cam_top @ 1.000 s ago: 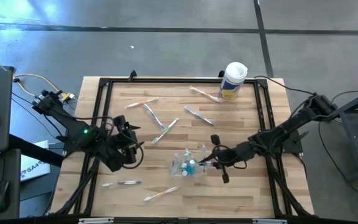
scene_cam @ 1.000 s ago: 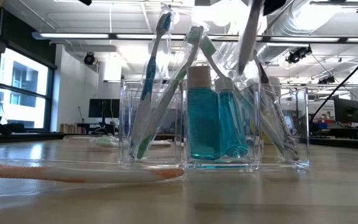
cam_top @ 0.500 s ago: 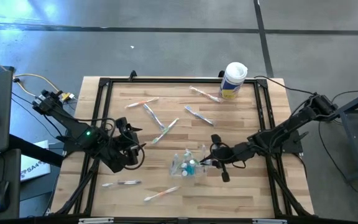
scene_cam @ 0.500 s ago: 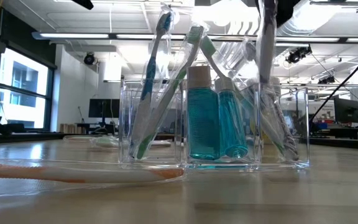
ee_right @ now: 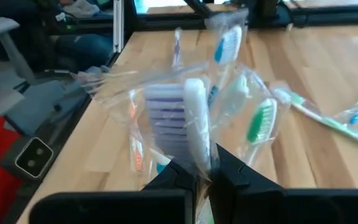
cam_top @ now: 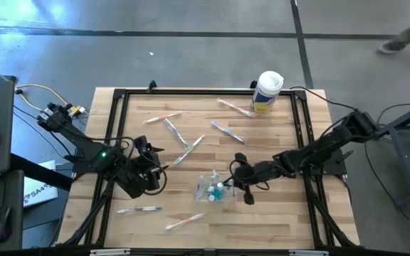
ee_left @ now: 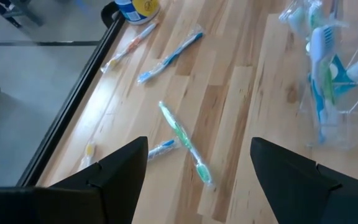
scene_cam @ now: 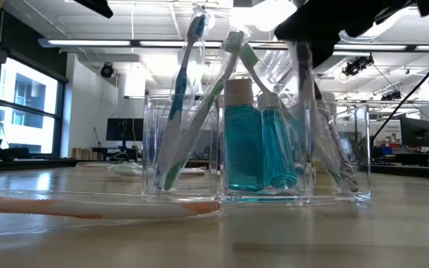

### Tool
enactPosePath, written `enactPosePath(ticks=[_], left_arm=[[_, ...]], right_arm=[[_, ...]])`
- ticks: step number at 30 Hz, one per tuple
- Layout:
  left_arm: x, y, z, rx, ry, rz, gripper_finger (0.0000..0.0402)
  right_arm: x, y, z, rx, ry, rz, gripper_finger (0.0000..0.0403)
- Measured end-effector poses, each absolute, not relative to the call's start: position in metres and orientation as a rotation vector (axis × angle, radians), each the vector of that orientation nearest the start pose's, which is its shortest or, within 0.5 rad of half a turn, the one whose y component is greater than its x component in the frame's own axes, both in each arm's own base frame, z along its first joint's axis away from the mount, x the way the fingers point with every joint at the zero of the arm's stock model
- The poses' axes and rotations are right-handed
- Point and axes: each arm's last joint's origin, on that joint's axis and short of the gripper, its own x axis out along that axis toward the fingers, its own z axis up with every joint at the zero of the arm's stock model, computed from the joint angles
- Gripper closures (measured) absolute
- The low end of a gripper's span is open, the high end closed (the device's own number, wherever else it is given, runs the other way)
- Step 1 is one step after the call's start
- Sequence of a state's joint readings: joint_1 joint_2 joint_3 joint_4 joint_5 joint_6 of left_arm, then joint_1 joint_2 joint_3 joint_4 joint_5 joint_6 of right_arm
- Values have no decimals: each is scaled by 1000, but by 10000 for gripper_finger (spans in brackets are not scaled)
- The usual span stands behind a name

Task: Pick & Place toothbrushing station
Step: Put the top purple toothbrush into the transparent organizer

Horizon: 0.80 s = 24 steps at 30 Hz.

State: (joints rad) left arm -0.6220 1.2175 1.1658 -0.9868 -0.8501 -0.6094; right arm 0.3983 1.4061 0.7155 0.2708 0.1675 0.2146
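station: clear toothbrushing station [cam_top: 216,188] mid-table, nearer the front edge
right gripper [cam_top: 235,176]: pinching a wrapped purple toothbrush [ee_right: 188,127] over it
left gripper [cam_top: 155,169]: part open, left side
labels: yellow-label canister [cam_top: 267,92], text unreadable
surface: wood table [cam_top: 276,217]

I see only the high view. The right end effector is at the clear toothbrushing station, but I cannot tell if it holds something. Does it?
Observer: Yes. The right wrist view shows the right end effector shut on a wrapped toothbrush with a white head.
Operator: Is that brush already inside the station?
Observer: In the low view it reaches down into the toothbrushing station, in the compartment at the picture's right of two teal bottles. I cannot tell whether it touches the bottom.
Operator: And the left arm?
Observer: The left wrist view shows the left end effector open and holding nothing, above a green toothbrush lying on the wood.
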Motion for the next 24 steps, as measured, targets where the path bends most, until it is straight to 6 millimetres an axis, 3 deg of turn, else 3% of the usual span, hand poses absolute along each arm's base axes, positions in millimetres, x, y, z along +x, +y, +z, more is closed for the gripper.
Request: enactPosePath(ticks=[15,24], left_arm=[[193,-111,316,123,662,421,120],[193,-111,316,123,662,421,120]], right_arm=[[280,105,201,229,491,226,393],[283,91,197,340,556,209,365]])
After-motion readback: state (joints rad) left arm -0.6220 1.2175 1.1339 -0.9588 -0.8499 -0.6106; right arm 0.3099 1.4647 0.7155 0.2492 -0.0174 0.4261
